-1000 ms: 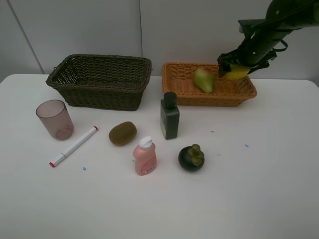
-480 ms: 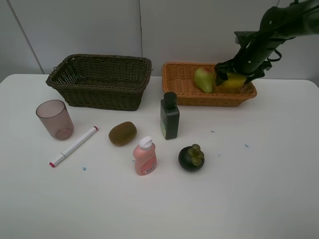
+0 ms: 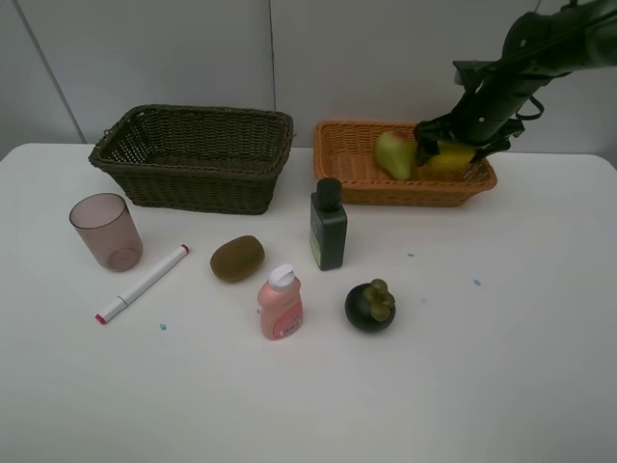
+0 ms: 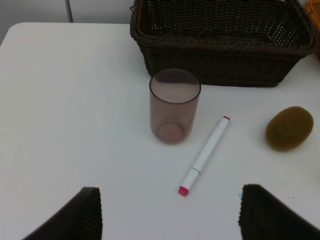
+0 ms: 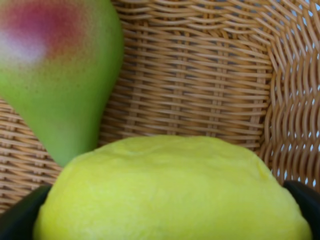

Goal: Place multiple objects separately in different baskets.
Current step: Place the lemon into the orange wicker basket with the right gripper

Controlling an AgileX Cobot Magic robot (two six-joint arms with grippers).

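My right gripper [image 3: 447,152] is down in the orange basket [image 3: 405,193], shut on the yellow lemon [image 3: 453,156]. In the right wrist view the lemon [image 5: 170,190] fills the gap between the dark fingertips [image 5: 20,215], right beside the green-red pear [image 5: 60,75] lying in that basket. The pear [image 3: 393,152] sits just left of the lemon. My left gripper [image 4: 172,212] hangs open over the table, short of the mauve cup [image 4: 174,105] and the white marker [image 4: 206,154]. The dark basket [image 3: 193,183] stands at the back left with nothing visible inside.
On the table stand the dark green bottle [image 3: 328,227] and pink bottle [image 3: 280,304]. The kiwi [image 3: 237,258] and mangosteen [image 3: 371,305] lie near them. The cup [image 3: 105,231] and marker [image 3: 143,283] are at the left.
The right gripper came down and slightly left with the lemon into the orange basket, then held still beside the pear. Nothing else moved.
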